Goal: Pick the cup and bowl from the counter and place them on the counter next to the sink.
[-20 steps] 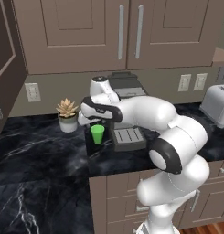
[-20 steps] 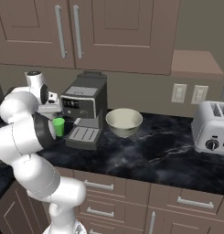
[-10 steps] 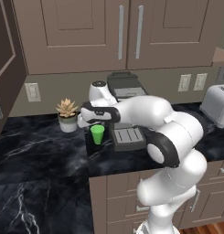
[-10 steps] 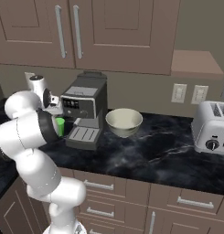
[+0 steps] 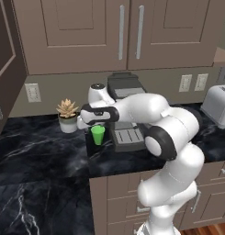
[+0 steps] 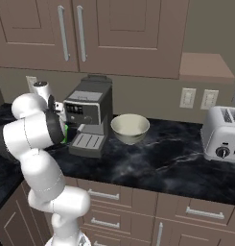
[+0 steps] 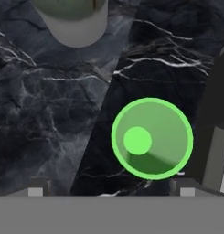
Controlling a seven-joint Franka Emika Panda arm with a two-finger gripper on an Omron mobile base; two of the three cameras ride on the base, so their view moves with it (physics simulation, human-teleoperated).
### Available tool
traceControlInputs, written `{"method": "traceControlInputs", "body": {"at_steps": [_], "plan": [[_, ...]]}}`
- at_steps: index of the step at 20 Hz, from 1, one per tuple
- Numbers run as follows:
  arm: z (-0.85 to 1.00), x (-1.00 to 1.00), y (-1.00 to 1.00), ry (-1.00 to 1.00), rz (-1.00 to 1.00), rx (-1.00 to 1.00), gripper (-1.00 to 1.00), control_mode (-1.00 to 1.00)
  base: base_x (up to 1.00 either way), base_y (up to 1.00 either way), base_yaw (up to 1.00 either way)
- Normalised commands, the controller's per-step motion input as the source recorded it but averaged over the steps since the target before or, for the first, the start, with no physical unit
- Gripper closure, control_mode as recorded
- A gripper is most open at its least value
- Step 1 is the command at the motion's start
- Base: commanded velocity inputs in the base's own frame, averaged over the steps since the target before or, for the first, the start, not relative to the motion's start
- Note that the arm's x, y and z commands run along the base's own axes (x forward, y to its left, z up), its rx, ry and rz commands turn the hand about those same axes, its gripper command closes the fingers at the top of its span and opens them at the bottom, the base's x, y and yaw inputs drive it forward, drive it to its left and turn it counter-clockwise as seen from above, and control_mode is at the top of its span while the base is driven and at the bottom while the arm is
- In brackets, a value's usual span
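Green cup [image 5: 98, 134] standing upright on black tabletop [image 5: 40, 151]; cream bowl [image 6: 130, 128] sitting upright, well apart.

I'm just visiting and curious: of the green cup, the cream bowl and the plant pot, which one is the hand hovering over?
The small green cup, directly below the open fingers. The bowl sits beside the coffee machine; the plant pot stands off to the side.

coffee machine [image 6: 89, 115] under the cabinets [image 6: 90, 33] (succulent [image 5: 68, 114] left of it), toaster [image 6: 223, 134] far right.

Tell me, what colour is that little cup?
Bright green; the cup shows best in the hand view, seen from above.
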Motion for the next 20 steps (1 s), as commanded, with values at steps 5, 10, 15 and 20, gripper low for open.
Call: {"method": "traceControlInputs", "body": {"at_steps": [5,10,15,20], "plan": [[-0.03,0.00,0.15,0.04,0.00,0.00,-1.00,-1.00,0.00,0.00,0.00],[-0.21,0.07,0.02,0.02,0.00,0.00,-1.00,-1.00,0.00,0.00,0.00],[-0.25,0.14,0.00,0.00,0.00,0.00,-1.00,-1.00,0.00,0.00,0.00],[-0.19,0.12,0.00,0.01,0.00,0.00,-1.00,-1.00,0.00,0.00,0.00]]}}
